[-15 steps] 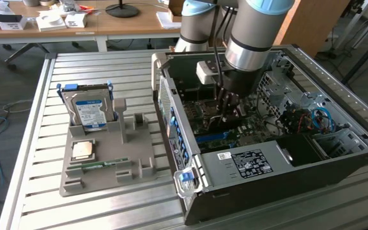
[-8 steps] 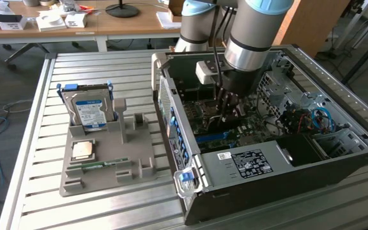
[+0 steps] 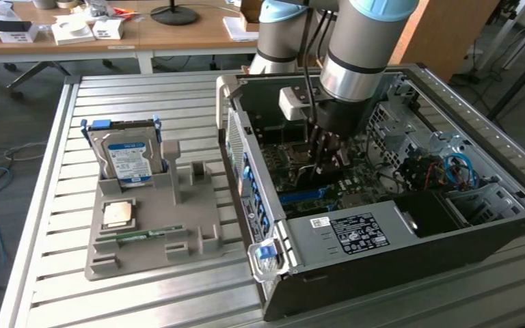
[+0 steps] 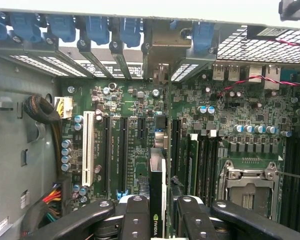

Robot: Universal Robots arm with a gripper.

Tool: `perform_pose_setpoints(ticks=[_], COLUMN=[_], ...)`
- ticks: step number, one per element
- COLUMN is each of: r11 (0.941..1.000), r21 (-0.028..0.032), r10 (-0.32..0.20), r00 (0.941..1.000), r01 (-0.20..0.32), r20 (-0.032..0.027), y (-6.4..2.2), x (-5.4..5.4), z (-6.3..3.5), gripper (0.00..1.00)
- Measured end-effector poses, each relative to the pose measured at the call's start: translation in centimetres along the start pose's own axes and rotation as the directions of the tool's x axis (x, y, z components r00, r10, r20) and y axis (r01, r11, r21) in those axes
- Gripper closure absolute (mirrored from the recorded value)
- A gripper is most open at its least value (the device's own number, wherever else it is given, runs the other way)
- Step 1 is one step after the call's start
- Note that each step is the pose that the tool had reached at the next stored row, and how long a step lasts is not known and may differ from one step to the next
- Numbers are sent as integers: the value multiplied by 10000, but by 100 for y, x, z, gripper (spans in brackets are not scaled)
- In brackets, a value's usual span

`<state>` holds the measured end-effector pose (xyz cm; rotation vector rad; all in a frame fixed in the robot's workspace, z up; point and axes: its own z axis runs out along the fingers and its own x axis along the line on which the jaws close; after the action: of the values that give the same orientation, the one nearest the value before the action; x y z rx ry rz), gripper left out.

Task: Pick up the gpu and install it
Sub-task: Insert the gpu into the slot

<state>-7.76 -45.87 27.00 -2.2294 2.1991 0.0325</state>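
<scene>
The fingers (image 4: 136,216) are closed to a narrow gap, clamping the gpu (image 4: 157,197) edge-on against the motherboard (image 4: 121,102).

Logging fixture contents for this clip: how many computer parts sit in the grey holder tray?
3. A blue-labelled hard drive stands upright at the tray's far end, a CPU lies flat mid-tray, and a green memory stick sits nearer the front. The claw grips the gpu.

You get even daylight in the exterior view — the table (image 3: 153,89) looks pale, shadows faint, though the computer case (image 3: 354,290) darkens beneath the arm (image 3: 363,48). From the wrist, the motherboard (image 4: 130,100) is evenly lit — the gripper (image 4: 162,200) and the gpu (image 4: 156,185) it clamps sit dark.
</scene>
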Motion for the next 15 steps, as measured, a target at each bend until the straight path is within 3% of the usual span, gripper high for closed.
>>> perform_pose_setpoints(ticks=[15], r11=[10000], r21=[-2], r10=[0], r00=[10000], r01=[0], r20=[-6], y=[0], x=[1], z=[16], gripper=[74])
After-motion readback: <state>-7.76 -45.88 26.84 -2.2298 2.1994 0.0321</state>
